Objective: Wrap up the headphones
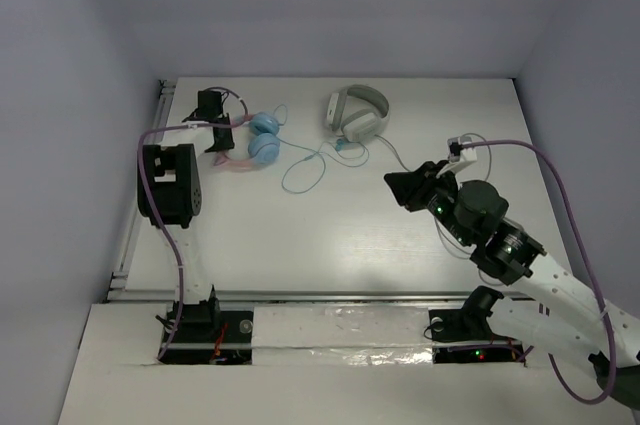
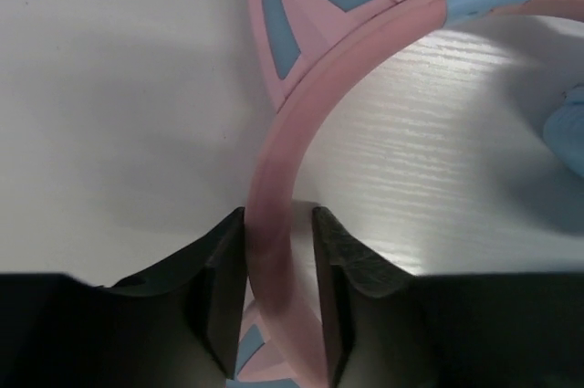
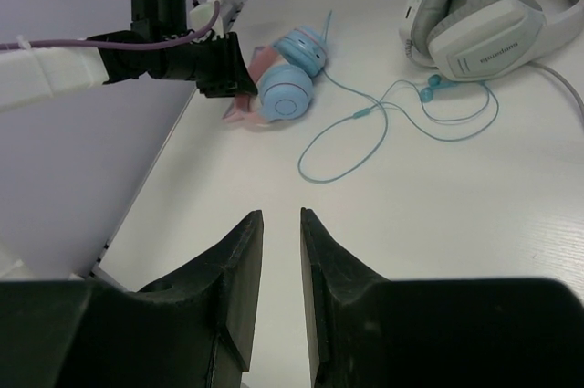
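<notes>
The headphones point(image 1: 265, 137), with light-blue ear cups and a pink cat-ear headband point(image 2: 283, 160), lie at the table's back left. My left gripper point(image 1: 222, 140) point(image 2: 278, 214) is shut on the headband, which runs between its jaws. The thin light-blue cable point(image 1: 300, 173) lies in loose loops to the right of the cups. The right wrist view shows the cups point(image 3: 290, 100) and the cable point(image 3: 365, 132). My right gripper point(image 1: 395, 185) point(image 3: 281, 214) hovers right of the cable, empty, its jaws a narrow gap apart.
White and grey headphones point(image 1: 357, 113) point(image 3: 493, 23) lie at the back centre, their grey cable trailing right. The blue cable's end touches these headphones. A metal rail point(image 1: 140, 205) runs along the table's left edge.
</notes>
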You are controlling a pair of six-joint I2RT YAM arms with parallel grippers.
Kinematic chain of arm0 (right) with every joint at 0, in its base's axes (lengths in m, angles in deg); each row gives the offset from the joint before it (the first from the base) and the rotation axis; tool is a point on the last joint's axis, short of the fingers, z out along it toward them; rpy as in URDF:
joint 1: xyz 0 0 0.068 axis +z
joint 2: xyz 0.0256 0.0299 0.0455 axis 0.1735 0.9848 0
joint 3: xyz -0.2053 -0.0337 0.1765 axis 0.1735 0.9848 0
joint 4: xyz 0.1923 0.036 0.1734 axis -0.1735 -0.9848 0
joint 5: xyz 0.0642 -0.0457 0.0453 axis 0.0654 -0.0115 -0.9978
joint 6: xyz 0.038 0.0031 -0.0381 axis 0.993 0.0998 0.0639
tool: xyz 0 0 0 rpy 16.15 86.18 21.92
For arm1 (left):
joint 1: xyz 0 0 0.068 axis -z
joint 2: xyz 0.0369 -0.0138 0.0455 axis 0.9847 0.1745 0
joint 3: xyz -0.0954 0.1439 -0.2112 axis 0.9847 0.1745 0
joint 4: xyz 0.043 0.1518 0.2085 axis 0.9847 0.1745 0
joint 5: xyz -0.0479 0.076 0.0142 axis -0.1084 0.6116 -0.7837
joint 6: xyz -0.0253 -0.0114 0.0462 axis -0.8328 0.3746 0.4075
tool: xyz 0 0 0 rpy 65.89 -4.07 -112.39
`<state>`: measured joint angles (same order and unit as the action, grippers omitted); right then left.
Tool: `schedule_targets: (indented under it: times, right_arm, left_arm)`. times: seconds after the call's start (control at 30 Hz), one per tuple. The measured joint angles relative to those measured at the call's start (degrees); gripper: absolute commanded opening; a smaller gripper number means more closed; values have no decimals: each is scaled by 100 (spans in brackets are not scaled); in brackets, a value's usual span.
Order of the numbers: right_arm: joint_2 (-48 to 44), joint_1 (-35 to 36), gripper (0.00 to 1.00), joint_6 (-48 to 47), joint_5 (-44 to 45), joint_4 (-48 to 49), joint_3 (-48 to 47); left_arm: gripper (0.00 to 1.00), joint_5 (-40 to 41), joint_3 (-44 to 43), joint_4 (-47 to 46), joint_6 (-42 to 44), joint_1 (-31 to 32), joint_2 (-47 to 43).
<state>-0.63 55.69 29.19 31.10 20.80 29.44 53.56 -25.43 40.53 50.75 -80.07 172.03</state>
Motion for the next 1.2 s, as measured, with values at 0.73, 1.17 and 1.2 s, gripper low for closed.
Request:
schedule_targets:
  times: [0.73, 1.17, 1.2]
  right_arm:
    - [1934, -28, 18, -640, -1196, 424, -675]
    - [2400, -852, 85, -1499, -2717, 931, -1045]
    - [2452, -848, 85, -1543, -2826, 997, -1045]
  left_arm:
    - [0, -1836, 413, 1054, -918, 275, -2634]
    - [0, -3792, 636, 831, -1637, 638, -4673]
    - [0, -3853, 660, 828, -1679, 638, -4682]
